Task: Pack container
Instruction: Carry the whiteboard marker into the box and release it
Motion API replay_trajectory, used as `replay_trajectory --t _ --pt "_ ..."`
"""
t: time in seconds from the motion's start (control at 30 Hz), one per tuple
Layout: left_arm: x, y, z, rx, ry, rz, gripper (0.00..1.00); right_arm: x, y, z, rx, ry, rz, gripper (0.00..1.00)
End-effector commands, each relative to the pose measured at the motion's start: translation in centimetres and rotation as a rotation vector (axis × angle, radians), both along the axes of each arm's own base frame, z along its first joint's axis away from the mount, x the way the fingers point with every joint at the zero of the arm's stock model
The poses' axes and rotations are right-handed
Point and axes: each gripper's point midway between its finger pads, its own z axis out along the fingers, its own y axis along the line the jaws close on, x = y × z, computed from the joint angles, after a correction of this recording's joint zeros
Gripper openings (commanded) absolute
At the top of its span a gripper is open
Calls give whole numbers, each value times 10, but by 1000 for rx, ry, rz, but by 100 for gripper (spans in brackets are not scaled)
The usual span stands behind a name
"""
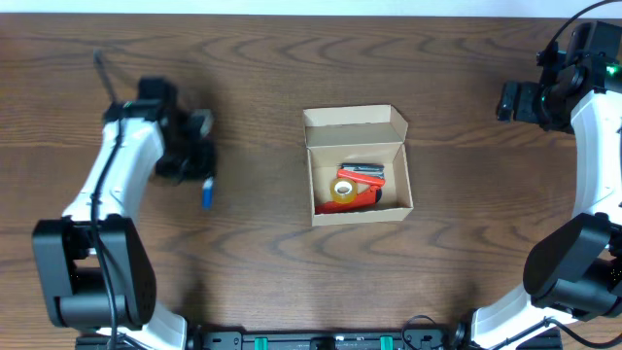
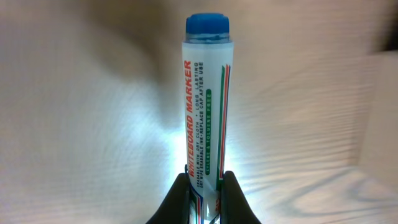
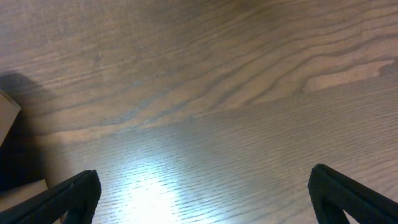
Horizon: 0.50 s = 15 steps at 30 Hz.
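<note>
The container (image 1: 357, 129) is a small tan cardboard box, open, at the table's middle, its flap lid standing at the far side. Inside lie a yellow tape roll (image 1: 342, 191), a red item and a dark item. My left gripper (image 1: 198, 167) is left of the box and is shut on a whiteboard marker (image 2: 207, 99) with a blue cap; its blue end (image 1: 207, 195) pokes out toward the front. My right gripper (image 3: 202, 186) is open and empty over bare wood at the far right (image 1: 520, 100).
A corner of the box (image 3: 7, 115) shows at the left edge of the right wrist view. The wooden table (image 1: 466, 253) carries nothing else in view.
</note>
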Motion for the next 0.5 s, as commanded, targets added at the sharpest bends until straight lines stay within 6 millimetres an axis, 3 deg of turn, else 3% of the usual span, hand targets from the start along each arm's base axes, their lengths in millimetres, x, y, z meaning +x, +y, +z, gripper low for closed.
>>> replay_trajectory --t 0.0,0.1,0.2,0.37,0.47 --pt "27 -41 42 48 -161 -223 6 -2 -5 4 -15 -9 0 99" --pt "39 -84 74 104 -308 -483 6 -2 -5 5 -16 -10 -1 99" --pt "34 -129 93 139 -424 -764 6 -1 -5 5 -16 -12 -1 99" --pt "4 -193 97 201 -535 -1208 6 -2 -8 5 -16 -11 -9 99" --pt "-15 -222 98 199 -580 -1369 6 -3 -10 5 -16 -11 -12 99"
